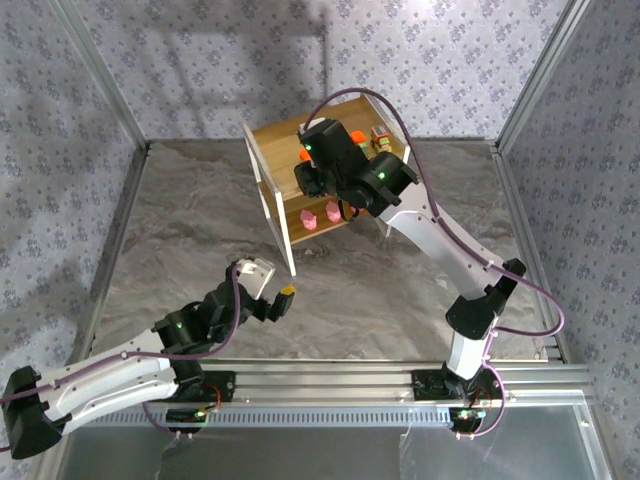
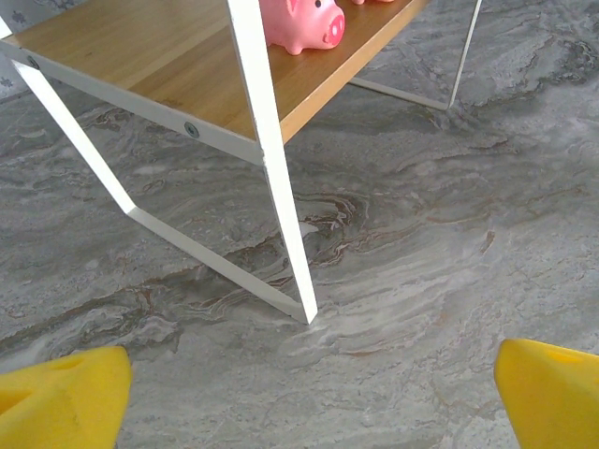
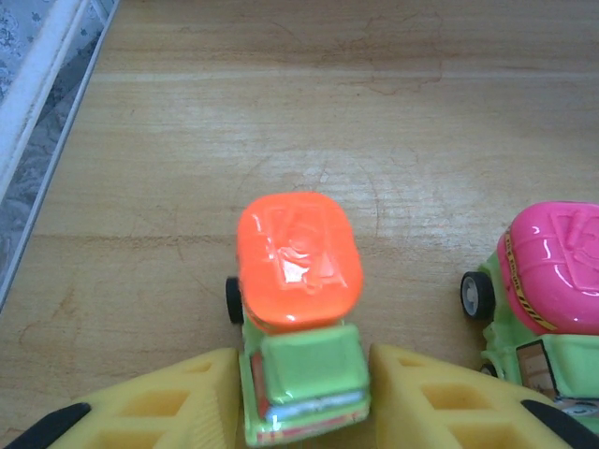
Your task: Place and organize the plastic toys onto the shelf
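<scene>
Seemingly near done: orange-topped truck (image 3: 299,318) rests on the shelf (image 3: 281,112) between fingers (image 3: 168,407) of the right pincer (image 3: 304,398), pinch uncertain; left pincer (image 2: 309,393) spread, empty.

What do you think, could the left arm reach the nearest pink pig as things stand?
Probably yes: the left pincer is open and empty, and the pink pig stands at the shelf's edge, beside a white post.
</scene>
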Motion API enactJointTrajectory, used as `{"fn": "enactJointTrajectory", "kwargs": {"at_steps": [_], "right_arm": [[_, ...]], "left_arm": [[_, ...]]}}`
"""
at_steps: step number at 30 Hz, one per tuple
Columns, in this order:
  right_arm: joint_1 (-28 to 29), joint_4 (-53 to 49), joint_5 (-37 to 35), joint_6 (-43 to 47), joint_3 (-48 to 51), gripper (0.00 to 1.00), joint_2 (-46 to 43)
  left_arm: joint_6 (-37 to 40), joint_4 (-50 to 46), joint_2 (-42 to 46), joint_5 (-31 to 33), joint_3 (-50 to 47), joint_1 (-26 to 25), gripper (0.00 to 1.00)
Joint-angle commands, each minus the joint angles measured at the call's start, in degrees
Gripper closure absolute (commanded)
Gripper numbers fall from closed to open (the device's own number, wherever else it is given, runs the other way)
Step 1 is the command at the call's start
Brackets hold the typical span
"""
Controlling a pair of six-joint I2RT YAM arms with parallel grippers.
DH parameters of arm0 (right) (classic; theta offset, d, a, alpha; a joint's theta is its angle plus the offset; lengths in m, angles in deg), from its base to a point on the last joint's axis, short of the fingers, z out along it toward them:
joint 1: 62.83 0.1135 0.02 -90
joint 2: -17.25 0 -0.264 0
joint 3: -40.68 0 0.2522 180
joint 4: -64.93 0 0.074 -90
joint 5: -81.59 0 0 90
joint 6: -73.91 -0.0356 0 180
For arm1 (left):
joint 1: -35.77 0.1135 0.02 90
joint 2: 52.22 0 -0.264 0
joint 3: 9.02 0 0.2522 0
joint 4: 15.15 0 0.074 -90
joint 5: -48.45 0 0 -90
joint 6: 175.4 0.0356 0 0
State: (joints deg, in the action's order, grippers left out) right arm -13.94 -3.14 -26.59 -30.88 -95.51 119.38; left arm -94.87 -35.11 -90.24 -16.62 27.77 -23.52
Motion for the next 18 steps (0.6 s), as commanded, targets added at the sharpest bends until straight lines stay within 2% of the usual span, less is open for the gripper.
{"fn": "enactJointTrajectory", "kwargs": {"at_steps": [1,18], "right_arm": [[-0.2,-0.9,0.4,0.9,-1.0,0.57,0.1],[0.2,-1.3,-0.1,1.3,-1.8,0.55,-0.7]], "left_arm": [[-0.1,-0.1,0.0,0.6,-0.3,-0.2,0.01],[-0.2,-0.4,0.3,1.1,-0.4,-0.2,0.01]]}}
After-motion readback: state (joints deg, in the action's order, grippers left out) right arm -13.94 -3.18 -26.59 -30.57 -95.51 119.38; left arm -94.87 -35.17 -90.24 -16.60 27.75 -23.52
